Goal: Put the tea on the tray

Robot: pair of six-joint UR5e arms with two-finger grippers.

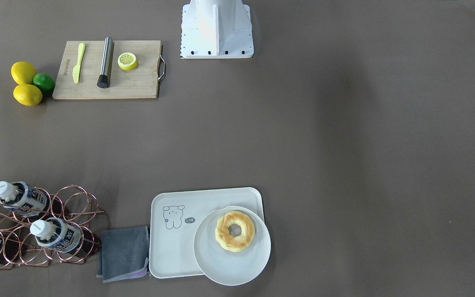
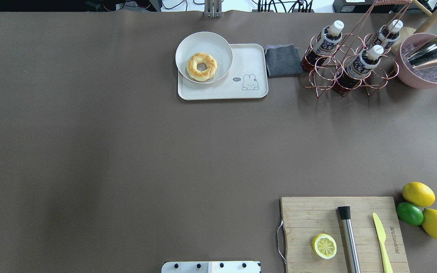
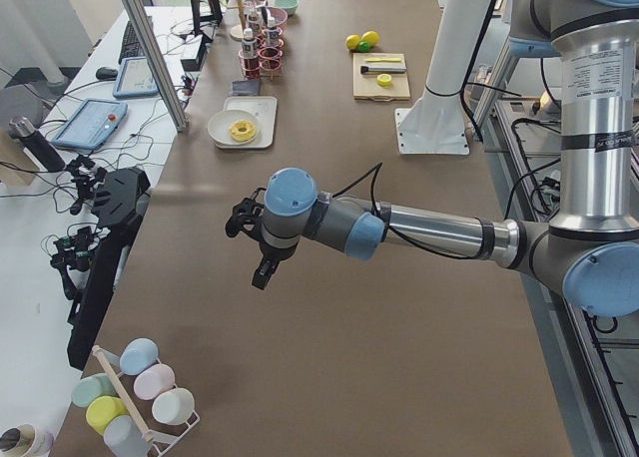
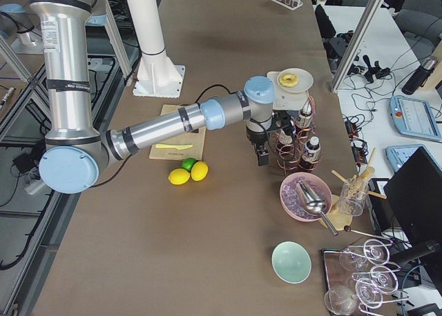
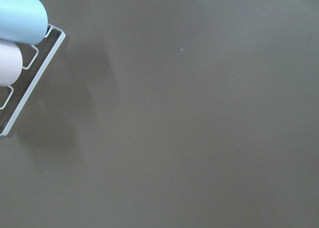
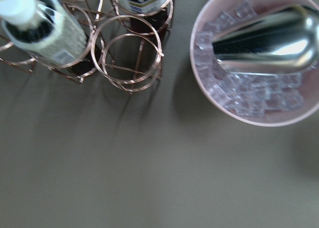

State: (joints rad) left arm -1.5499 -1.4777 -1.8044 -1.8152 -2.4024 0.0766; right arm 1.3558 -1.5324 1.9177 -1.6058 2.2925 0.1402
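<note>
Nothing is done yet: the tea point(image 2: 359, 63) sits in the copper rack point(image 2: 384, 76) with two like bottles, apart from the tray point(image 2: 258, 57). Your right gripper point(image 4: 262, 154) hangs near the rack and the left gripper point(image 3: 262, 269) is far off; you cannot tell whether their fingers are apart. The plate point(image 2: 224, 47) with a doughnut point(image 2: 201, 66) covers half the tray, and a grey cloth point(image 2: 281, 60) lies between tray and rack

Silver tube segments on the left arm point(image 3: 434, 232) and right arm point(image 4: 155, 128), with grey joints and pale-blue round caps point(image 3: 291, 193). Thin black cable point(image 3: 378, 178) looping by the left wrist. Black left gripper point(image 3: 263, 274) and right gripper point(image 4: 262, 159). White flared base point(image 1: 217, 33), dark screws point(image 1: 209, 53) along its edge.
</note>
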